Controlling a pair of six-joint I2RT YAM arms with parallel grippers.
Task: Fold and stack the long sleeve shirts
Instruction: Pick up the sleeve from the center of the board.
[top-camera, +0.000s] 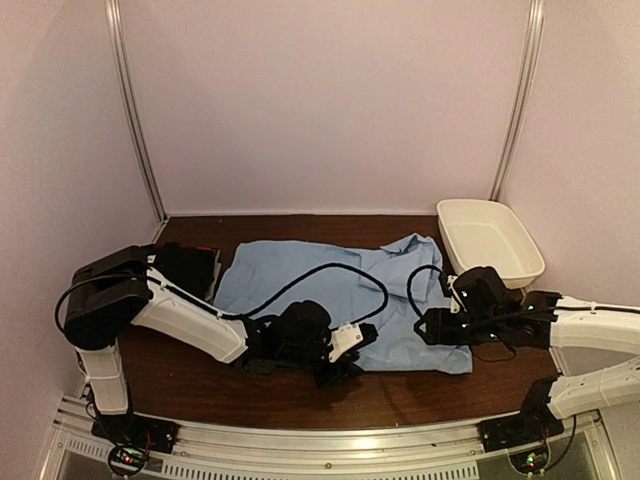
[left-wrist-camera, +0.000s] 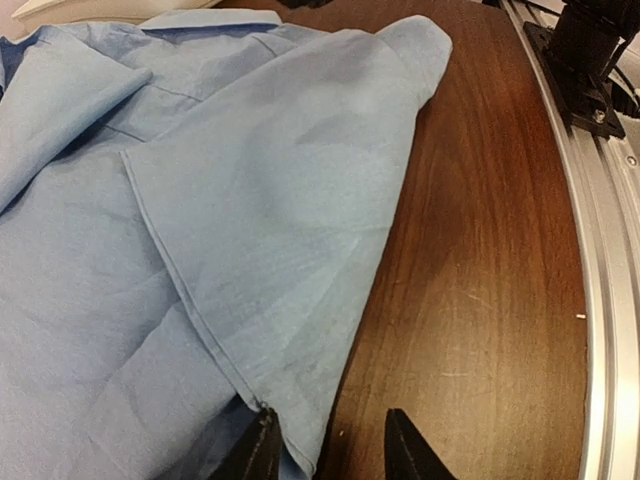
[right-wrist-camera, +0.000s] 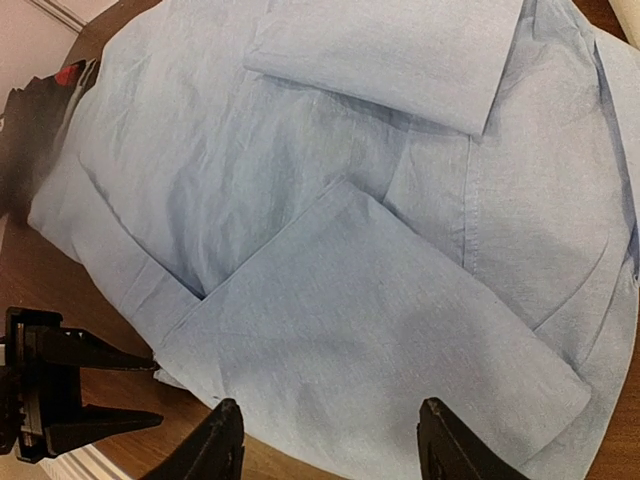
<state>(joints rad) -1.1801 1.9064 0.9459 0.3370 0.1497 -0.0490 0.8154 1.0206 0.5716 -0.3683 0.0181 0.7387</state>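
Note:
A light blue long sleeve shirt (top-camera: 300, 285) lies spread across the middle of the table, sleeves folded in over the body (right-wrist-camera: 360, 300). My left gripper (top-camera: 345, 358) sits low at its near edge. In the left wrist view it (left-wrist-camera: 335, 452) is open, the hem corner (left-wrist-camera: 290, 430) lies between the jaws, and the left finger (left-wrist-camera: 262, 452) touches the cloth. My right gripper (top-camera: 425, 327) hovers over the shirt's right part. It (right-wrist-camera: 332, 445) is open wide above a folded sleeve and holds nothing. Black clothing lies folded in a stack at the far left, beside the blue shirt.
A white oval tub (top-camera: 485, 240) stands at the back right, just beyond the right arm. The metal rail (left-wrist-camera: 600, 300) runs along the table's near edge. Bare wood (left-wrist-camera: 480, 300) lies between the shirt's hem and the rail. Walls close the back and sides.

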